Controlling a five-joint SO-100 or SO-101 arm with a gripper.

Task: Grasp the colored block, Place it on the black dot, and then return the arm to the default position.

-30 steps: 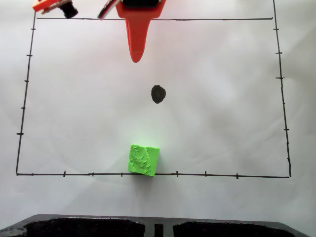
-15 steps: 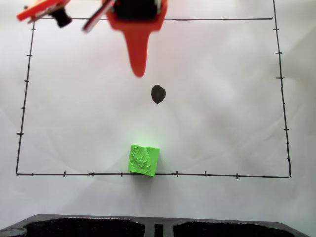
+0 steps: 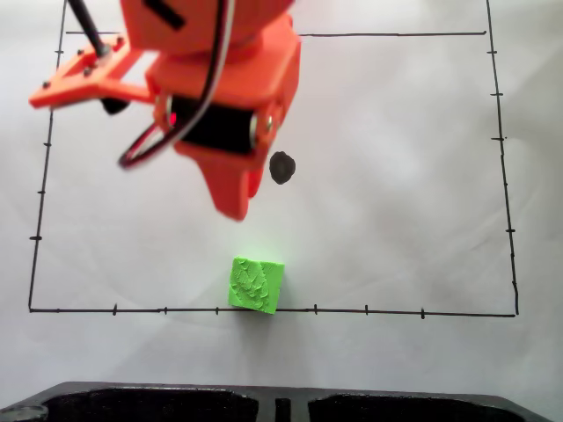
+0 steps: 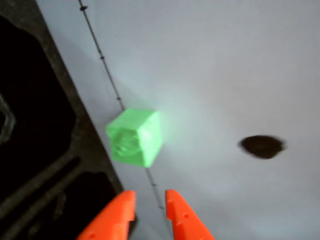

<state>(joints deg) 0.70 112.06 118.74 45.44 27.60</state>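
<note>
The rough-topped lime-green plastic cube (image 3: 256,284) sits on the lower ruled black line (image 3: 396,312), below the irregular black ink dot (image 3: 281,167), bare white paper (image 3: 396,202) between them; the orange printed gripper (image 4: 150,201), jaws narrowly parted and empty, hangs above the cube, its base cut off in the wrist view.

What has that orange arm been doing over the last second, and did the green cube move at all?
The arm has swung out from the top edge of the fixed view, its gripper now partway toward the green cube, jaws slightly apart and holding nothing. The cube and the black dot stayed where they were.
</note>
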